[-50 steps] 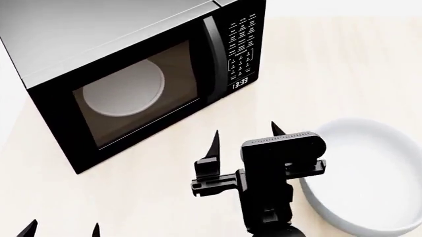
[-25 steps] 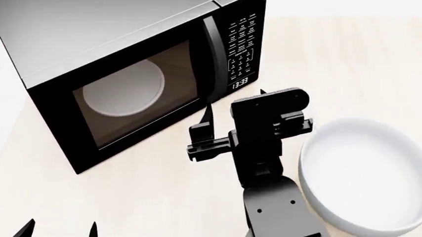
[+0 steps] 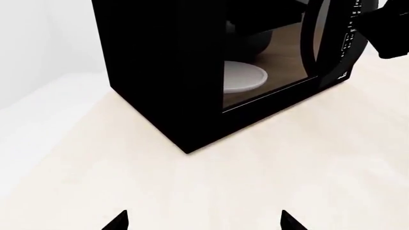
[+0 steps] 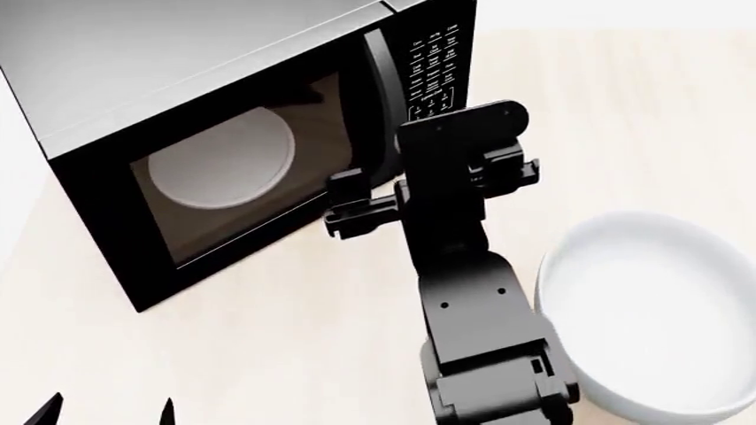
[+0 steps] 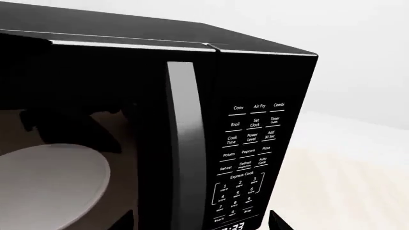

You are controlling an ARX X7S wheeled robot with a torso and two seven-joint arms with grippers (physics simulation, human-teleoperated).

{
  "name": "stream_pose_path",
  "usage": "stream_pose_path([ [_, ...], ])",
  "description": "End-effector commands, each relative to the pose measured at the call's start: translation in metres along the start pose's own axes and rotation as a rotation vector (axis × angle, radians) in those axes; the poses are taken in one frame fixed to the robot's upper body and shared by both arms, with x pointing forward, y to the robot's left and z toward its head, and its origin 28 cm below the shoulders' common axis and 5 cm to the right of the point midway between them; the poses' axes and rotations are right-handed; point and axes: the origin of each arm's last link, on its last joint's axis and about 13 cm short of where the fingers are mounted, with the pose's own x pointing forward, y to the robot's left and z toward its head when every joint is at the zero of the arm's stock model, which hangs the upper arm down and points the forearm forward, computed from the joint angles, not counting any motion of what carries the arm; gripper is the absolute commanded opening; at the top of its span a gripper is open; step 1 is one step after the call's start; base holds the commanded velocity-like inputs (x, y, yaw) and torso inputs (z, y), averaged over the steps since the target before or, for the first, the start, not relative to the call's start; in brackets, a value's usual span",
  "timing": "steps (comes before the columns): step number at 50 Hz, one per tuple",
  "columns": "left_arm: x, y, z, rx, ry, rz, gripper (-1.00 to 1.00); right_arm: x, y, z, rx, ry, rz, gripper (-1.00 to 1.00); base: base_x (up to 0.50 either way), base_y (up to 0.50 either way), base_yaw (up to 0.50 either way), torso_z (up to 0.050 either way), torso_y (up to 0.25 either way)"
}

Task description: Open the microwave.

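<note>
Head view first, working left to right: I see only the two dark fingertips of my left gripper (image 4: 109,409) poking up at the lower left edge, spread apart with nothing between them, resting well short of the microwave (image 4: 225,133). The microwave sits on the pale tabletop (image 4: 296,336) at the upper left, its door shut, the white turntable (image 4: 222,158) visible through the glass. Further right, my right gripper (image 4: 408,177) is raised right in front of the vertical door handle (image 5: 187,143) and the keypad panel (image 5: 249,158); whether its fingers are apart or closed I cannot tell, as the wrist body hides them. At far right a white bowl (image 4: 661,310) lies just beside my right arm.
</note>
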Motion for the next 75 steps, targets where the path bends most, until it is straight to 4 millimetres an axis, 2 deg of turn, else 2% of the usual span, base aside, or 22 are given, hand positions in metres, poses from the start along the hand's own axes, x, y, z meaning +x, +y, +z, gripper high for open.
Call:
stream_pose_path([
  [1, 0.0, 0.0, 0.0, -0.001, 0.0, 0.001, 1.0, 0.014, 0.001, 0.003, -0.006, 0.006, 0.005, 1.0, 0.0, 0.0, 0.0, 0.0, 0.0],
  [13, 0.0, 0.0, 0.001, -0.005, 0.001, -0.002, 1.0, 0.021, 0.002, 0.006, -0.022, 0.017, -0.001, 1.0, 0.0, 0.0, 0.0, 0.0, 0.0],
  [39, 0.0, 0.002, 0.001, -0.007, 0.0, 0.005, 1.0, 0.02, 0.003, -0.008, -0.023, 0.048, -0.015, 1.0, 0.0, 0.0, 0.0, 0.0, 0.0],
  [40, 0.0, 0.001, 0.001, -0.006, -0.001, 0.004, 1.0, 0.02, 0.003, -0.008, -0.02, 0.048, -0.018, -1.0, 0.0, 0.0, 0.0, 0.0, 0.0],
  [54, 0.0, 0.0, -0.001, -0.001, 0.003, -0.004, 1.0, 0.016, 0.001, -0.015, -0.03, 0.056, -0.033, -1.0, 0.0, 0.0, 0.0, 0.0, 0.0],
  [63, 0.001, 0.0, -0.001, -0.001, 0.003, 0.0, 1.0, -0.001, 0.001, -0.025, -0.026, 0.055, -0.025, -1.0, 0.0, 0.0, 0.0, 0.0, 0.0],
  [75, 0.001, 0.0, -0.001, 0.0, 0.002, -0.003, 1.0, -0.02, 0.004, -0.028, -0.006, 0.035, -0.004, -1.0, 0.0, 0.0, 0.0, 0.0, 0.0],
])
